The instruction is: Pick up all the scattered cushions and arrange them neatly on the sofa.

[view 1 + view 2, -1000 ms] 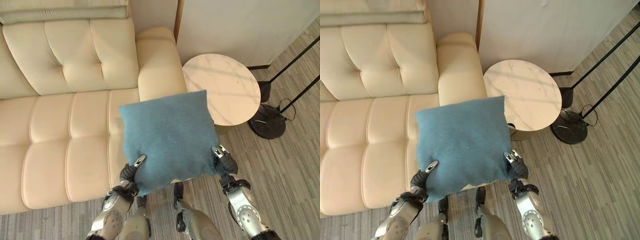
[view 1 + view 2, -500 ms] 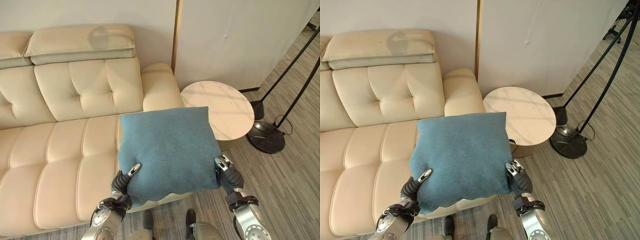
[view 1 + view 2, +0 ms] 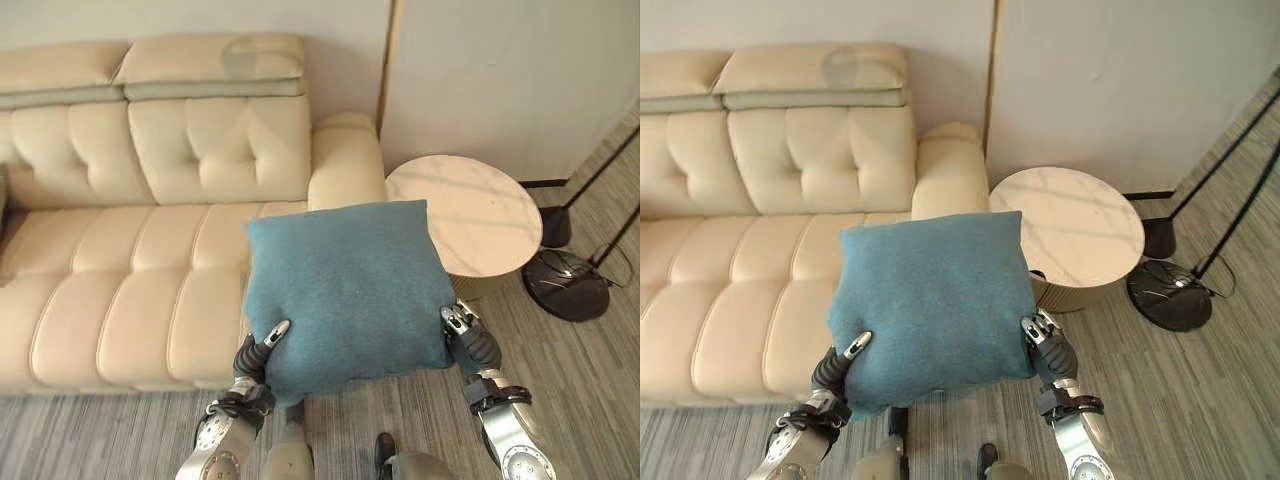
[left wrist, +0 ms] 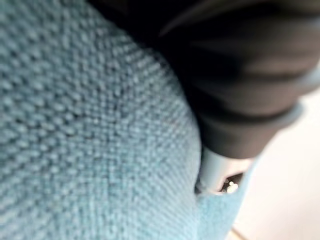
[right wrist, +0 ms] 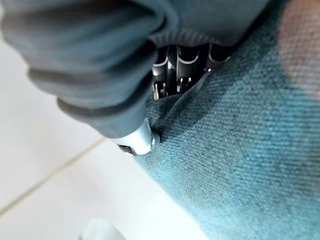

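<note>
Blue cushion, carried in two hands before the sofa.

Held flat-on and off the floor, its face toward the camera; left hand grasps the lower left corner, right hand the lower right edge, thumbs on the front and fingers curled behind. It hangs over the seat's front edge at the armrest end; the seat and backrest lie beyond and to the left, nearer the left hand. A round side table stands just right of the armrest.
</note>
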You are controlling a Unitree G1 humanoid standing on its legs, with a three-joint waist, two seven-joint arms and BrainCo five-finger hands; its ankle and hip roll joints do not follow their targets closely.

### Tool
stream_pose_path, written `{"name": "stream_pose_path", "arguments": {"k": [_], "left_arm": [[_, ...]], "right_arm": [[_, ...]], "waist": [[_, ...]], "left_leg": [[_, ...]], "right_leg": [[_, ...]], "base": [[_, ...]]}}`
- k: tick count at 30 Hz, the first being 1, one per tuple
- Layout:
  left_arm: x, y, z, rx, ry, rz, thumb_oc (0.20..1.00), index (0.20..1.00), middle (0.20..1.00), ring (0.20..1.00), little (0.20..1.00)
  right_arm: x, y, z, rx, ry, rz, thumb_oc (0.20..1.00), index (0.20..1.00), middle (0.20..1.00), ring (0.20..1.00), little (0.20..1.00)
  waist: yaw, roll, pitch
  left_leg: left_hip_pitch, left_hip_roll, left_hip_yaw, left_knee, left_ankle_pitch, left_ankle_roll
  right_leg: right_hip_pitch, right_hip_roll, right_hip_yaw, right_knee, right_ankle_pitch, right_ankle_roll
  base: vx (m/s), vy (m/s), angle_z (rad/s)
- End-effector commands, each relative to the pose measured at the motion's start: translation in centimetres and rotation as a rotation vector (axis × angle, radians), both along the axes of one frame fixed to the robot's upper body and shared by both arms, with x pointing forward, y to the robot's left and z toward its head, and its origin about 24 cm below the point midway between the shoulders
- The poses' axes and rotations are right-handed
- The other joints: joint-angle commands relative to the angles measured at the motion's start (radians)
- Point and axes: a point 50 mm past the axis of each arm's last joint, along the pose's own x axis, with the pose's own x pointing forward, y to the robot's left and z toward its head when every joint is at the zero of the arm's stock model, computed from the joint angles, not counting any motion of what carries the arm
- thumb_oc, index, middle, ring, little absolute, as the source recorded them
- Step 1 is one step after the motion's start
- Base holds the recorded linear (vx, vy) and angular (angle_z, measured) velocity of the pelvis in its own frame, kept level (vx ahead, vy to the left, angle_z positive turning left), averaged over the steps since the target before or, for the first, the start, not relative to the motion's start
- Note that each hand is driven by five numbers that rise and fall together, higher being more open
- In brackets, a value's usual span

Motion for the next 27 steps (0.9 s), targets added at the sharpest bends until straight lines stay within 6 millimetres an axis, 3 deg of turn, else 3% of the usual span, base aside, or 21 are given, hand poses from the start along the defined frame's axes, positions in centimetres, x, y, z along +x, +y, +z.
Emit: {"name": "stream_pose_path", "arguments": {"k": [1, 3, 6, 8, 9, 12, 22, 27], "left_arm": [[2.7, -1.9, 6.7, -0.005, -0.390, -0.109, 0.200, 0.200, 0.200, 0.200, 0.200], [2.7, -1.9, 6.6, -0.009, -0.387, -0.111, 0.200, 0.200, 0.200, 0.200, 0.200], [2.6, -2.0, 6.3, -0.025, -0.377, -0.106, 0.200, 0.200, 0.200, 0.200, 0.200], [2.6, -2.4, 6.0, -0.032, -0.364, -0.127, 0.200, 0.200, 0.200, 0.200, 0.200], [2.5, -2.4, 6.0, -0.031, -0.363, -0.128, 0.200, 0.200, 0.200, 0.200, 0.200], [2.2, -2.1, 5.6, -0.002, -0.347, -0.142, 0.200, 0.200, 0.200, 0.200, 0.200], [1.3, -0.9, 5.0, 0.036, -0.320, -0.108, 0.200, 0.200, 0.200, 0.200, 0.200], [2.2, -0.4, 5.9, 0.097, -0.366, -0.092, 0.200, 0.200, 0.200, 0.200, 0.200]], "right_arm": [[2.1, 3.9, 5.6, 0.041, -0.324, 0.168, 0.200, 0.200, 0.200, 0.200, 0.200], [2.2, 3.8, 5.7, 0.019, -0.333, 0.175, 0.200, 0.200, 0.200, 0.200, 0.200], [2.0, 3.1, 5.7, 0.010, -0.336, 0.143, 0.200, 0.200, 0.200, 0.200, 0.200], [1.9, 2.7, 5.8, 0.007, -0.344, 0.118, 0.200, 0.200, 0.200, 0.200, 0.200], [1.8, 2.5, 5.7, 0.009, -0.335, 0.107, 0.200, 0.200, 0.200, 0.200, 0.200], [1.6, 2.5, 5.2, -0.012, -0.312, 0.122, 0.200, 0.200, 0.200, 0.200, 0.200], [1.5, 3.6, 4.6, -0.004, -0.290, 0.165, 0.200, 0.200, 0.200, 0.200, 0.200], [1.8, 4.4, 5.2, 0.008, -0.330, 0.171, 0.200, 0.200, 0.200, 0.200, 0.200]], "waist": [[-0.025, -0.092, -0.005], [-0.035, -0.093, -0.006], [-0.062, -0.071, -0.025], [-0.095, -0.048, -0.034], [-0.099, -0.043, -0.035], [-0.103, -0.037, -0.037], [-0.069, -0.058, -0.066], [-0.046, -0.075, -0.067]], "left_leg": [[0.052, -0.090, 0.053, 0.146, -0.077, 0.045], [0.101, -0.092, 0.075, 0.161, -0.130, 0.052], [0.209, -0.047, 0.194, 0.119, -0.182, 0.034], [0.247, 0.006, 0.321, 0.071, -0.149, 0.007], [0.250, 0.011, 0.332, 0.063, -0.139, 0.000], [0.276, 0.017, 0.346, 0.055, -0.137, -0.009], [0.325, -0.056, 0.311, -0.031, -0.170, 0.033], [0.323, -0.109, 0.250, -0.035, -0.198, 0.076]], "right_leg": [[0.155, -0.051, -0.011, -0.302, 0.077, 0.094], [0.153, -0.060, -0.039, -0.315, 0.081, 0.093], [0.154, -0.075, -0.123, -0.329, 0.071, 0.104], [0.156, -0.092, -0.197, -0.348, 0.078, 0.111], [0.160, -0.098, -0.212, -0.357, 0.085, 0.112], [0.191, -0.119, -0.255, -0.360, 0.107, 0.123], [0.214, -0.154, -0.262, -0.348, 0.134, 0.158], [0.191, -0.201, -0.240, -0.210, 0.099, 0.175]], "base": [[-0.10, -0.051, 0.51], [-0.13, -0.035, 0.39], [-0.07, 0.030, 0.94], [-0.05, 0.110, 1.13], [-0.03, 0.134, 1.16], [0.05, 0.116, 0.85], [0.03, 0.154, 0.13], [0.04, 0.194, 0.16]]}}
